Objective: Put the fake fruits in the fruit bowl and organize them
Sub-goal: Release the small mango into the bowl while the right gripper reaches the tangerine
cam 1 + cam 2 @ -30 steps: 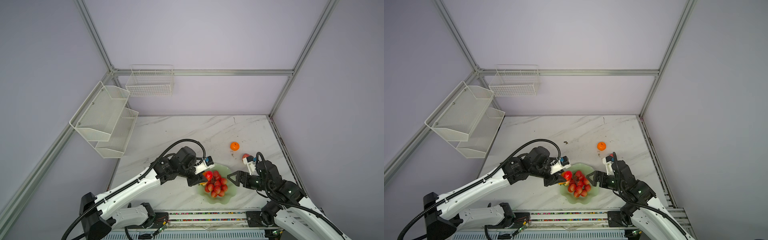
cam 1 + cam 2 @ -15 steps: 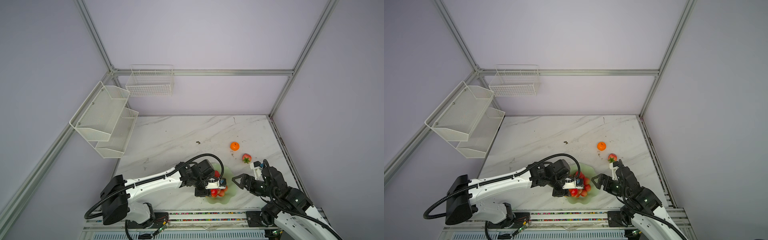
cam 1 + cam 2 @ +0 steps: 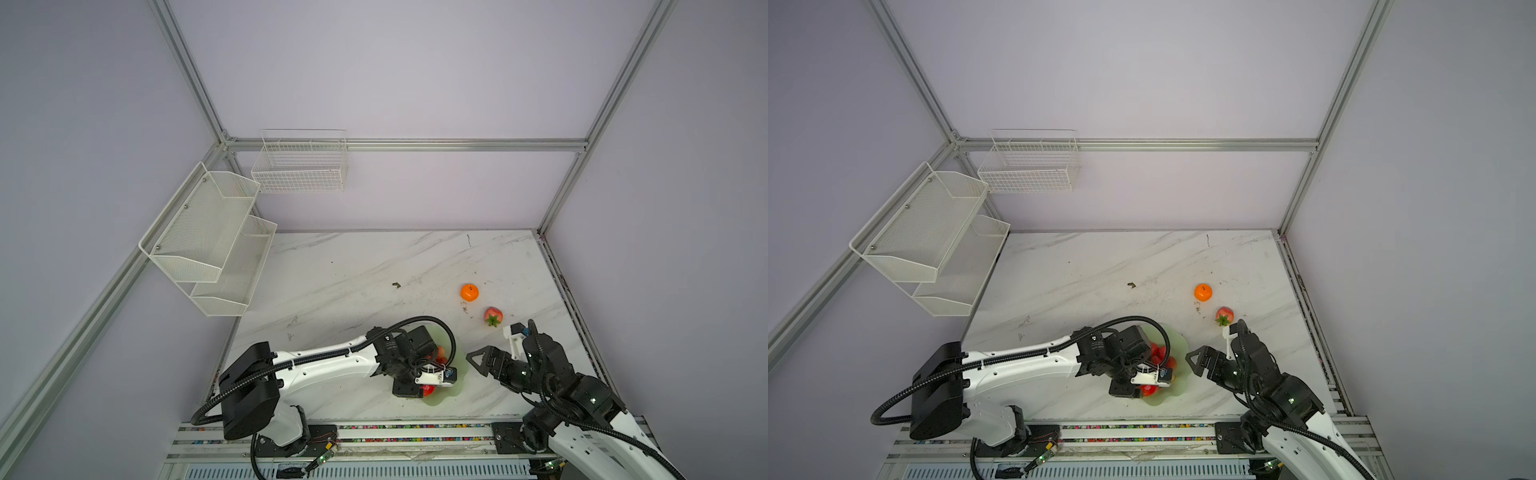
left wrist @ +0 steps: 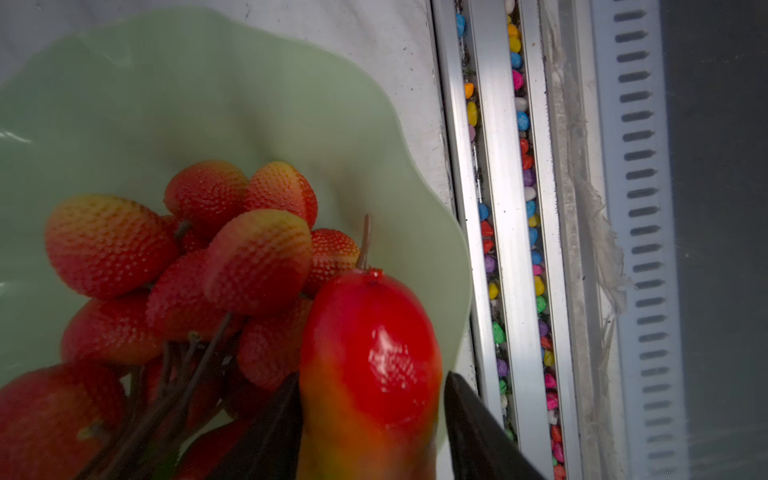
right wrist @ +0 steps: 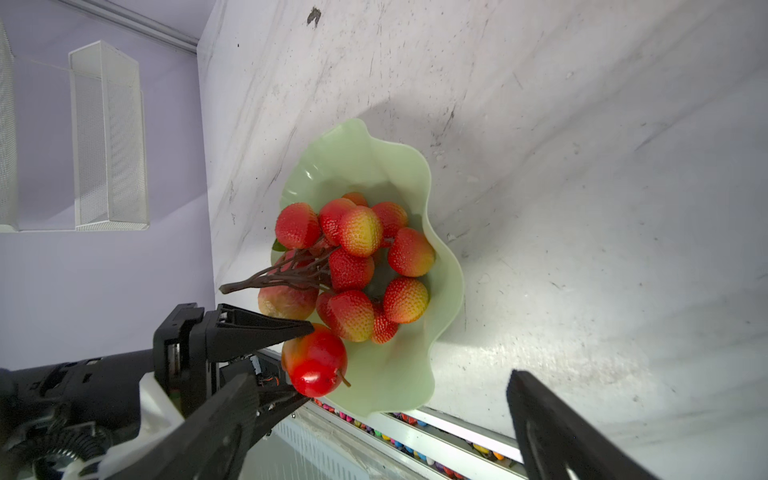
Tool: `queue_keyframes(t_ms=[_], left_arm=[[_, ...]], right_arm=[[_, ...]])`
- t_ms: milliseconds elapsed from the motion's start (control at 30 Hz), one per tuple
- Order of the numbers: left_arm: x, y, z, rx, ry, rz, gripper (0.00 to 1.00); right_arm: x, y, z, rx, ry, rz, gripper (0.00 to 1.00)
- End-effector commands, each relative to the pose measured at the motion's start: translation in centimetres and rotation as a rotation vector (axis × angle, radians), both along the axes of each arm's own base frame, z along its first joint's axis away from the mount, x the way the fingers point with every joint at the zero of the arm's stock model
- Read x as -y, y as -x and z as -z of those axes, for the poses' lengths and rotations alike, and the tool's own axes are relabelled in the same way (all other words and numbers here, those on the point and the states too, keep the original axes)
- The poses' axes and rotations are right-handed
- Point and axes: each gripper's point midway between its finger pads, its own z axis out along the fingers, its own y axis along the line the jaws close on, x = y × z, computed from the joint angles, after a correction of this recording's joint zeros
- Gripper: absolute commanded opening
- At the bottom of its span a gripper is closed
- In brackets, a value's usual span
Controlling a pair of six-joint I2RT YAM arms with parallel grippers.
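Where the left gripper [image 4: 370, 380] had held the mango [image 5: 318, 365] over the left side of the bowl [image 5: 399, 374] a second before, it sat at the near rim, jaws flanking the mango beside the red bunch [image 5: 353, 266]; grip impossible to tell. The right gripper [image 3: 478, 362] had drawn back, jaws wide and empty, uncovering a strawberry [image 3: 493, 316] near the orange [image 3: 469, 292] on the marble table [image 3: 353, 282] between lilac walls [image 3: 415, 83]

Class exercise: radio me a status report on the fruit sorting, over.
Left gripper open around mango at edge of bowl. Right gripper open, empty. Orange, strawberry on table. Nothing blocking.
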Motion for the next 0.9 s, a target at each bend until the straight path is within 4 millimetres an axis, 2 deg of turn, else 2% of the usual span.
queue_keyframes(t_ms=[0, 167, 200, 267, 367, 433, 500, 567, 633, 767, 800, 867], left_arm=[[2.1, -0.9, -4.7, 0.074, 0.124, 0.018, 0.61], [1.8, -1.3, -6.0, 0.102, 0.153, -0.004, 0.64], [1.6, -1.4, -7.9, 0.127, 0.200, -0.015, 0.65], [1.5, -2.1, -10.1, 0.142, 0.265, -0.058, 0.66], [1.0, -4.5, -14.5, 0.164, 0.413, -0.193, 0.70], [0.2, -6.6, -16.5, 0.197, 0.501, -0.290, 0.75], [-0.8, -8.6, -17.8, 0.239, 0.548, -0.373, 0.79], [-1.5, -10.6, -18.6, 0.263, 0.575, -0.461, 0.83], [-2.1, -12.7, -19.1, 0.260, 0.595, -0.559, 0.83], [-1.6, -14.7, -19.6, 0.188, 0.613, -0.661, 0.85], [-1.3, -15.0, -19.9, 0.164, 0.624, -0.676, 0.97], [-0.9, -15.4, -20.2, 0.134, 0.646, -0.707, 1.00]], right_arm=[[0.5, -1.0, -1.7, 0.024, -0.011, 0.072, 0.97], [0.5, -3.3, -2.1, 0.024, 0.043, 0.137, 0.97], [0.3, -3.9, -2.2, 0.022, 0.062, 0.140, 0.97], [0.4, -5.7, -2.5, 0.025, 0.123, 0.181, 0.97], [0.9, -9.3, -2.8, 0.027, 0.239, 0.255, 0.97], [0.7, -12.5, -1.5, -0.023, 0.302, 0.225, 0.97], [1.4, -15.6, -0.3, -0.071, 0.320, 0.213, 0.94], [2.7, -18.9, 0.0, -0.063, 0.366, 0.215, 0.93], [4.0, -22.3, 1.5, -0.097, 0.437, 0.197, 0.93], [4.8, -26.4, 4.4, -0.147, 0.565, 0.096, 0.91], [4.8, -27.3, 4.8, -0.140, 0.590, 0.075, 0.91], [4.6, -28.9, 4.9, -0.116, 0.602, 0.066, 0.91]])
